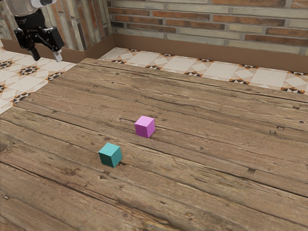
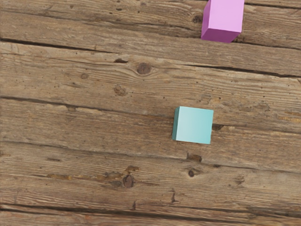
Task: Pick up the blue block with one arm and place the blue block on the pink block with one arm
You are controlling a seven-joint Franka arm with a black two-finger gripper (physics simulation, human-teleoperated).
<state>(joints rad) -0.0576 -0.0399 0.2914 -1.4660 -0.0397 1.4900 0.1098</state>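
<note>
Holding the gripper (image 1: 45, 54) fingers apart around nothing, hung high at the exterior view's upper left, well away from both blocks. Saw the blue block (image 1: 110, 154) resting on the wooden table (image 1: 216, 144), near the pink block (image 1: 145, 126), not touching.

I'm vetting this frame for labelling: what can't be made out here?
Wrist view: the pink block is cut by the picture's edge, its far part unseen.
Exterior view: above the gripper, the upper edge cuts off the rest of the robot.
Both views: the blue block hides its own underside against the table.
</note>
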